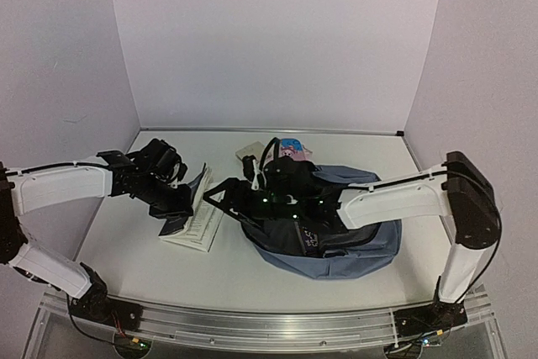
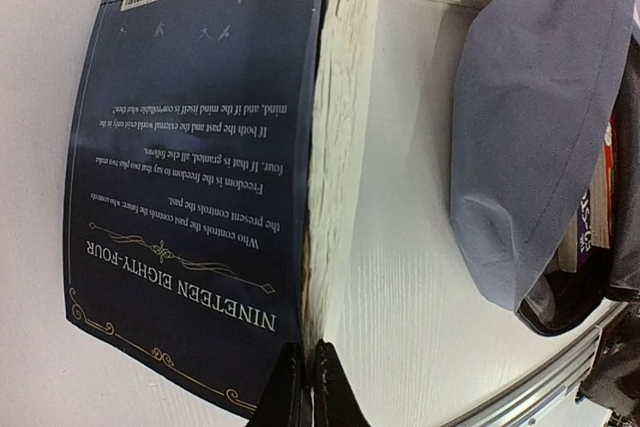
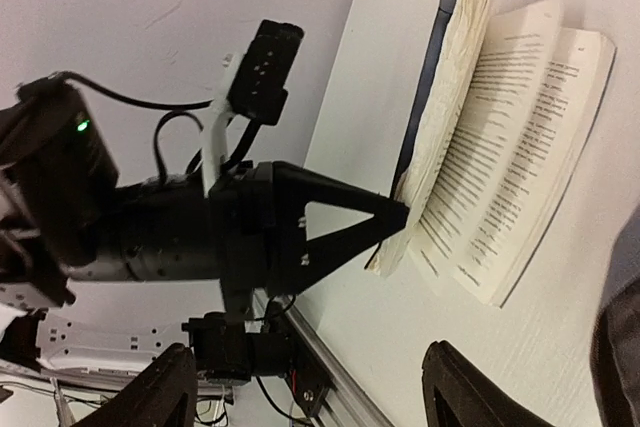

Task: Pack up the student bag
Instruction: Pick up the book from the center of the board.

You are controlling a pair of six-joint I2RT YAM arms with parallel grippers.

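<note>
Top external view: student bag (image 1: 357,250) is lying on the bench (image 1: 134,250), centre right of frame, its opening showing dark lining. Left pincer (image 2: 308,382) is clamping the dark back cover of a paperback book (image 2: 190,177) and holding it raised, pages fanning open. Right pincer (image 3: 318,387) is hovering at the bag's left edge beside the book, fingers apart, gripping nothing.

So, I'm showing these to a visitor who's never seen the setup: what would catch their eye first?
Probably the Nineteen Eighty-Four paperback, splayed open left of centre, its dark cover side lifted by the left gripper pinched shut on it. Then the grey-blue student bag slumped at centre right, the right gripper reaching over it, open.
</note>
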